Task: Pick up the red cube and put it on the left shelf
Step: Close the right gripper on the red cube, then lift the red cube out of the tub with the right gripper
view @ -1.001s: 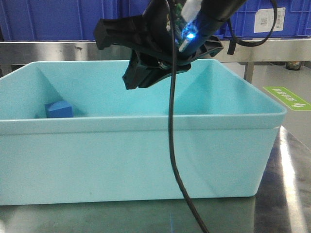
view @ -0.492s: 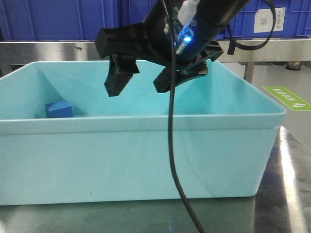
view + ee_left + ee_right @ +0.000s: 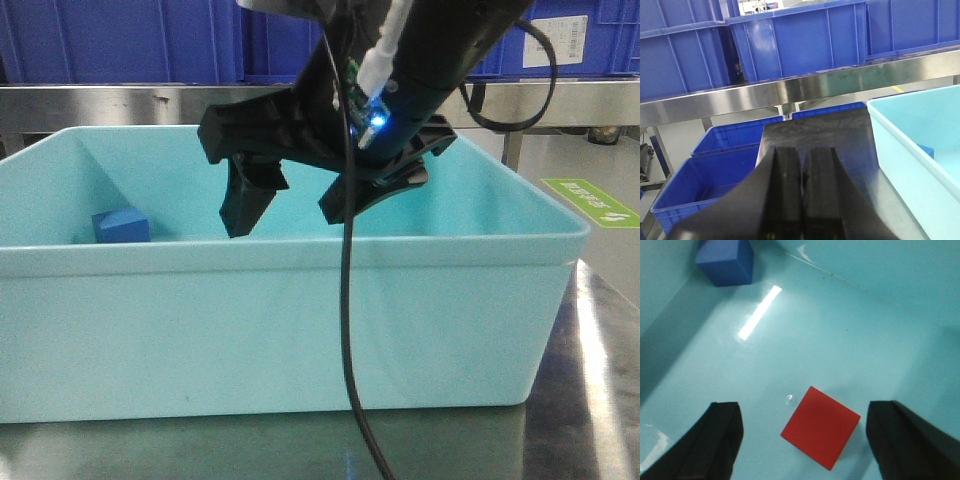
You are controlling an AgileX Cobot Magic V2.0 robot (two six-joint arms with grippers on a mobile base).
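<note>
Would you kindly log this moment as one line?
phase: pre-grasp | right gripper: open, above red cube in teal bin | left gripper: shut | blue cube: bin corner

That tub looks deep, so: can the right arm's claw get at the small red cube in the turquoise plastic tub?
Probably yes. The open right claw hangs over the turquoise plastic tub, the small red cube lies uncovered below between its fingers; the blue cube sits far off.

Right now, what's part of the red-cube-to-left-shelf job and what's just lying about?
Job: red cube; right fingers, open over it; left shelf.
Lying about: blue cube; bin holding both cubes; floor crates; left fingers, shut, outside the bin.
</note>
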